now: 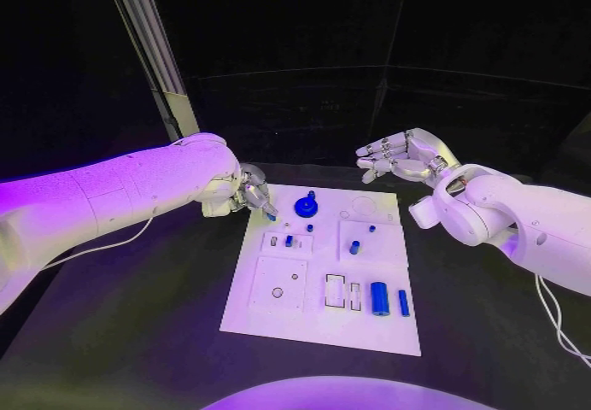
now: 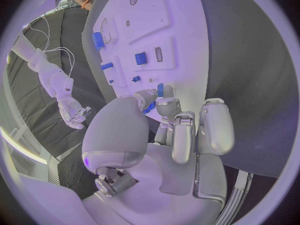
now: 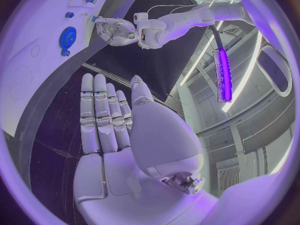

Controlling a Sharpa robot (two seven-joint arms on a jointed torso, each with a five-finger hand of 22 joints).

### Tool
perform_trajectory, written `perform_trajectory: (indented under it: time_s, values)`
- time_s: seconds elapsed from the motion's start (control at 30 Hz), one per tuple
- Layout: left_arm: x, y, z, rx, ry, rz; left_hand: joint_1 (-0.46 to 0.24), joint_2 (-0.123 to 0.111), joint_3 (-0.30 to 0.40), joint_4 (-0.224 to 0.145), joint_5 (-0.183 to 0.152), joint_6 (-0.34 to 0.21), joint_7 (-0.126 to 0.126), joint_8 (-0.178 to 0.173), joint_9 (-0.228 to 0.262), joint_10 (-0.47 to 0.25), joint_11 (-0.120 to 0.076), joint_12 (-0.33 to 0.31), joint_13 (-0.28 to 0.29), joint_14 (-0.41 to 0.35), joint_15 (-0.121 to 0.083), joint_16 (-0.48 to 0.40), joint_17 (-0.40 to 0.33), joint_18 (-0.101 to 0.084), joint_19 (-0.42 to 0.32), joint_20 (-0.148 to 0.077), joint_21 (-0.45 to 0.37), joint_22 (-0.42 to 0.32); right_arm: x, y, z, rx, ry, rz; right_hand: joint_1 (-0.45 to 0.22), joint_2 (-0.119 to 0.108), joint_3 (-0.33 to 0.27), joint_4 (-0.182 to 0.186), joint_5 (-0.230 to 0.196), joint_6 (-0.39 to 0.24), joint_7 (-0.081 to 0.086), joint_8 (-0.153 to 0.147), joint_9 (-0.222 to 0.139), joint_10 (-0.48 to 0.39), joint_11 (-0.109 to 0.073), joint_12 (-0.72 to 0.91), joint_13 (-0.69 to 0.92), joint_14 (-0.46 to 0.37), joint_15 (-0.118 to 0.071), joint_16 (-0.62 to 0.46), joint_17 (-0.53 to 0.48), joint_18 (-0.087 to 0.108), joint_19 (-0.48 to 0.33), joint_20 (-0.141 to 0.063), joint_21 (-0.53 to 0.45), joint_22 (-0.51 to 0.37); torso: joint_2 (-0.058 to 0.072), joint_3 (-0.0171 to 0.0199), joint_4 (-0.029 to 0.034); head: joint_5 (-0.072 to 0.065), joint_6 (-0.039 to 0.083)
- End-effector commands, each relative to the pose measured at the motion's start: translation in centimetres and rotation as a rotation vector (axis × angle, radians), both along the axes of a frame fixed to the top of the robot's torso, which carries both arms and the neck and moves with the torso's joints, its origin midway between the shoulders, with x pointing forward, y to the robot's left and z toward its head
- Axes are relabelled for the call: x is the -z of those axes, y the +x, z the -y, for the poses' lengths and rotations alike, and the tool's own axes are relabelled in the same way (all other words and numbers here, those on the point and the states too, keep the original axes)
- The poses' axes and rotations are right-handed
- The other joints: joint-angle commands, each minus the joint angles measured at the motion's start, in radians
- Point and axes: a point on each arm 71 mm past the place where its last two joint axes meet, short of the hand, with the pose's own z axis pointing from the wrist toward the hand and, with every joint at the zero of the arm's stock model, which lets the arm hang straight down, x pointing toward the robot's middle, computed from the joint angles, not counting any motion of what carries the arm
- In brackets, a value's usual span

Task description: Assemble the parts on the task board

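The white task board (image 1: 323, 320) lies in the middle of the black table. At its far left corner my left hand (image 1: 251, 193) pinches a small blue peg (image 1: 270, 216) between thumb and a finger, just above the board; the left wrist view shows the peg (image 2: 160, 90) at the fingertips. A blue round knobbed part (image 1: 306, 205) stands near the board's far edge, and it shows as well in the right wrist view (image 3: 67, 36). Two blue cylinders (image 1: 381, 298) lie at the near right. My right hand (image 1: 401, 156) hovers beyond the far right corner, fingers close together, holding nothing.
Small blue pieces (image 1: 289, 241) (image 1: 354, 248) sit in the board's middle blocks. A slanted metal post (image 1: 158, 60) rises behind my left arm. Bare black table (image 1: 136, 325) surrounds the board on both sides.
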Motion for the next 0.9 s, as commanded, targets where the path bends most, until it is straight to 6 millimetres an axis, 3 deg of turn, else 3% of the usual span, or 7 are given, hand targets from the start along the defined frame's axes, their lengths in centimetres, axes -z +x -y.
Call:
perform_trajectory:
  time_s: [0.03,0.47,0.9]
  values:
    - [-0.6,-0.5,0.4,0.001,-0.087,0.072,-0.008,-0.004,0.155,-0.154,0.007,0.006,-0.001,0.004,0.001,0.008,-0.001,0.004,0.001,0.106,-0.002,0.003,0.263,0.004,0.012,0.000,0.008,0.004,-0.1,0.0,0.0,-0.009,0.002,0.005,-0.003,0.009,0.002,-0.004,0.004,-0.007,0.001,-0.004,-0.001,-0.006,-0.001,0.002,-0.002,-0.008,-0.002,-0.006,-0.002,0.003,0.000,0.004,-0.003,-0.001,0.001,-0.0007,0.0001,0.002,-0.001]
    - [0.4,-3.4,0.5,0.069,-0.069,0.123,-0.017,-0.019,0.167,-0.172,0.028,0.021,-0.004,0.000,0.000,0.023,-0.004,0.007,0.006,0.106,-0.005,0.003,0.263,0.000,0.019,-0.002,0.023,0.025,0.0,0.1,0.0,-0.009,0.001,0.003,-0.004,0.009,0.002,-0.004,0.006,-0.007,0.001,-0.004,-0.001,-0.006,-0.001,0.002,-0.002,-0.008,-0.002,-0.006,-0.002,0.003,0.000,0.005,-0.004,-0.001,0.001,-0.0017,-0.0014,0.010,-0.002]
    - [1.6,-4.6,0.3,0.071,-0.010,0.077,-0.021,-0.023,0.171,-0.177,0.037,0.027,-0.005,-0.003,-0.001,0.029,-0.005,0.007,0.007,0.106,-0.006,0.003,0.263,-0.001,0.021,-0.003,0.026,0.030,0.1,0.1,0.0,-0.010,0.001,0.003,-0.004,0.009,0.002,-0.004,0.006,-0.007,0.001,-0.004,-0.001,-0.006,-0.001,0.002,-0.002,-0.008,-0.002,-0.006,-0.002,0.003,0.000,0.005,-0.004,-0.001,0.002,-0.0005,-0.0032,0.014,-0.006]
